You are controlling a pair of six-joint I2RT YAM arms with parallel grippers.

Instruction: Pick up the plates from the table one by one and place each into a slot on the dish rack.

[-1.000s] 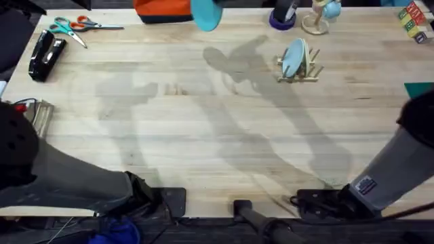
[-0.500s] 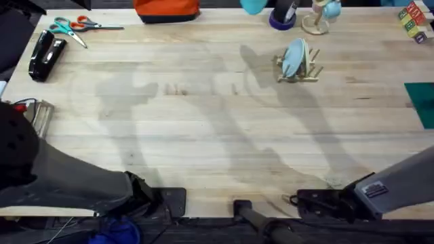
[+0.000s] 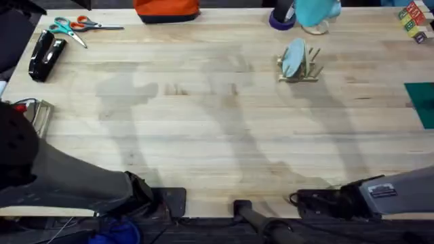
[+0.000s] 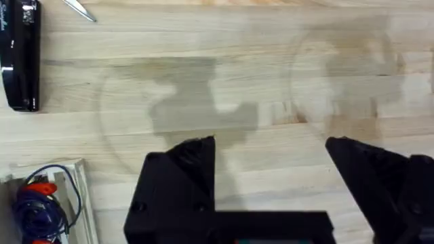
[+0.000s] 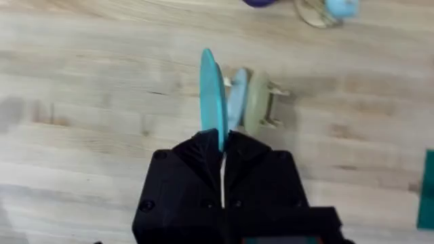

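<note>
Right gripper [image 5: 222,146] clamped on a turquoise plate [image 5: 211,95], held edge-up above the dish rack [image 5: 261,105], which already stands two plates. To seat it well: line the edge with a free slot, lower straight, release late. Left gripper [image 4: 271,159] spread wide, holding nothing.

Lab/office bench: wood table [image 3: 203,135] w/ stapler [image 3: 45,55], scissors [image 3: 78,27].

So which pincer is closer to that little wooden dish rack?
The right pincer: it holds a plate edge-up just short of the dish rack. The left pincer hangs open far off, near the stapler.
</note>
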